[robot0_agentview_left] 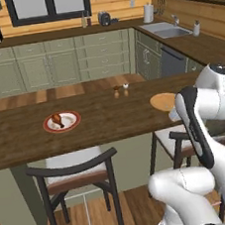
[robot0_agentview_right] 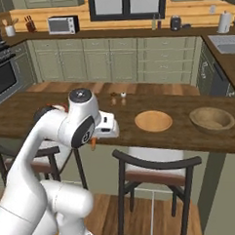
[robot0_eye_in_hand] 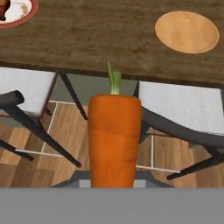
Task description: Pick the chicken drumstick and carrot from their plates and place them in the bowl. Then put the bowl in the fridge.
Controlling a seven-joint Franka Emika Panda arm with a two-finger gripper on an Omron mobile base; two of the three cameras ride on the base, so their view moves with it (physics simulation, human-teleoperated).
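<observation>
Between our finger tips, in the hand view, sits the stubby bright-orange carrot, its long axis running straight out along the gripper, with the green stalk pointing away from the hand toward the dark wooden counter. We judge the jaws closed on it, though the tips themselves are hidden behind its body. In the right base view the gripper hangs off the near edge of the counter, above the stools, with a bit of orange showing beneath it.

The deep light-brown wooden bowl lies well apart from the carrot, far along the counter to our right, beyond the flat tan wooden plate, which now stands bare. So the coming move is a long sideways carry past that plate.

The glossy reddish-brown chicken drumstick rests on the white red-rimmed plate, off on the opposite side, not yet picked.

We would tilt the carrot tip downward over the bowl before letting go.
</observation>
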